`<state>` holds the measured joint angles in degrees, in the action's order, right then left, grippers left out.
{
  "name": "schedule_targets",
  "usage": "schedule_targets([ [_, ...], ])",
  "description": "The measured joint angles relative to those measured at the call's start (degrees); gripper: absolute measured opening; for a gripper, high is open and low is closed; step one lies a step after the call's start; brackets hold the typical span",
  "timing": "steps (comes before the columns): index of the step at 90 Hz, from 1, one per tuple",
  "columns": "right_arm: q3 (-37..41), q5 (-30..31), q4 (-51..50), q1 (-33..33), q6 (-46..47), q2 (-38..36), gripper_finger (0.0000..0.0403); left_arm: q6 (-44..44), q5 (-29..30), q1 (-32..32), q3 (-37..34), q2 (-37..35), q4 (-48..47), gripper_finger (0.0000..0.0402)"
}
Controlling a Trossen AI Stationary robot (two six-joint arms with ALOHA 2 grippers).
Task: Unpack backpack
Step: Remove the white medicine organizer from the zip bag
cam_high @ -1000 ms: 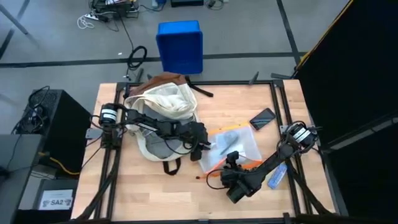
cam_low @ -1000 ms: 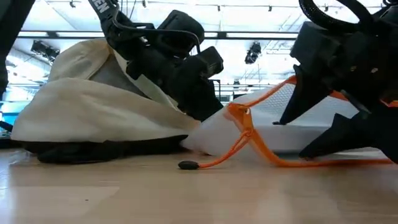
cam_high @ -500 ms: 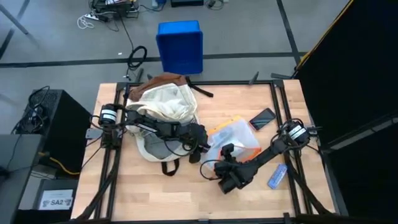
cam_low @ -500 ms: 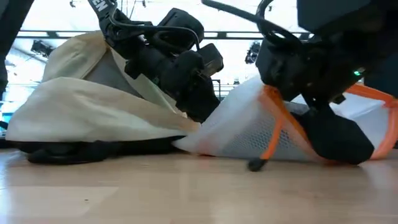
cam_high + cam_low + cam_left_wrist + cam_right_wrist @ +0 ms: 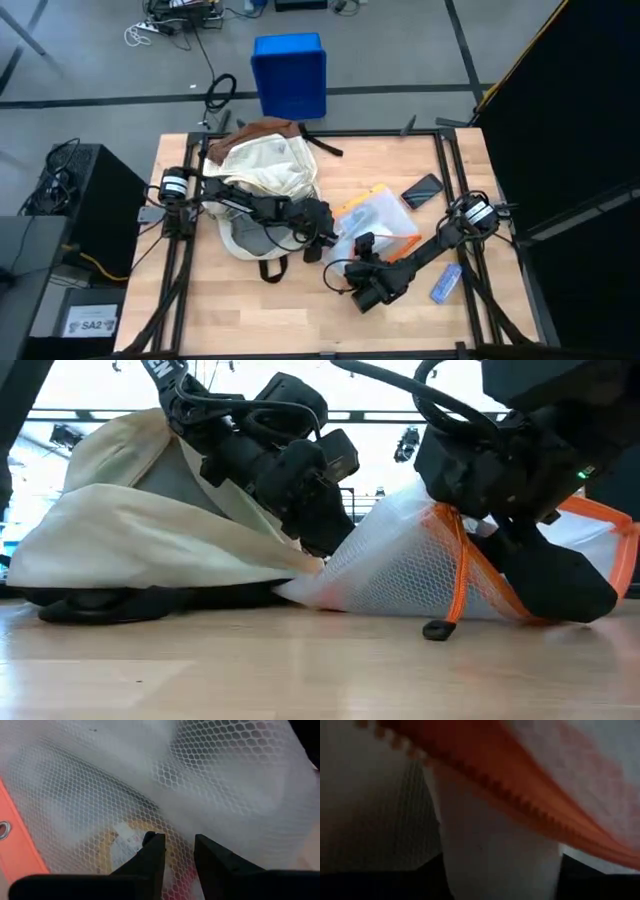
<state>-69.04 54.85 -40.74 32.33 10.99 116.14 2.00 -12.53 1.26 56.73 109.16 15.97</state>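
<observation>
**Opening the mesh pouch beside the backpack**

The backpack lies on its side toward the left rear of the worktop, its mouth facing the middle, cream fabric slumped over its dark straps. Just beside the mouth lies the clear mesh pouch with orange edging, which from the high view looks fully outside the bag.

My left end effector is at the backpack's mouth, pressed up against the pouch's mesh. Its 2 fingers stand a narrow gap apart on the fabric, so I read it as slightly parted and holding the mesh. My right end effector sits at the pouch's front edge, toward the front of the worktop; its wrist view is filled by white material and the orange zip, too close to show the fingers, so I cannot tell whether it grips the pouch.

My judgement is that the step in hand is opening the pouch while the left gripper steadies it. To do it well I would pull with the right arm toward the right side of the worktop, low and slow, so the dangling orange cord and its dark toggle do not snag. The left arm should keep hold of the mesh during the pull, or the pouch may slide along. The phone near the right rear is worth steering clear of.
</observation>
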Motion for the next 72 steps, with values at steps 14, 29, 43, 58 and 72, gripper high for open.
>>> schedule_targets([
  [14, 0.0, 0.7, 0.3, -0.3, -0.1, 0.0, 0.0158, 0.0, 0.0, 0.0, 0.0, 0.0, 0.0, 0.0078],
  [29, -0.1, -2.7, 1.0, -1.4, -0.4, 0.0, 0.0158, 0.2, 0.1, 0.0, 0.0, 0.0, 0.0, 0.0078],
  [43, -0.2, -5.7, 1.6, -2.7, -1.3, -0.2, 0.0133, 0.2, 0.3, 0.0, 0.0, 0.0, 0.0, 0.0078],
  [58, -0.2, -5.8, 1.9, -2.4, -1.9, -0.3, 0.0111, 0.2, 0.2, 0.0, 0.0, 0.0, 0.0, 0.0078],
  [72, -2.9, -8.1, -1.5, -1.1, -1.0, -0.1, 0.0111, 0.0, 0.0, 0.0, 0.0, 0.0, -0.2, 0.0078],
])
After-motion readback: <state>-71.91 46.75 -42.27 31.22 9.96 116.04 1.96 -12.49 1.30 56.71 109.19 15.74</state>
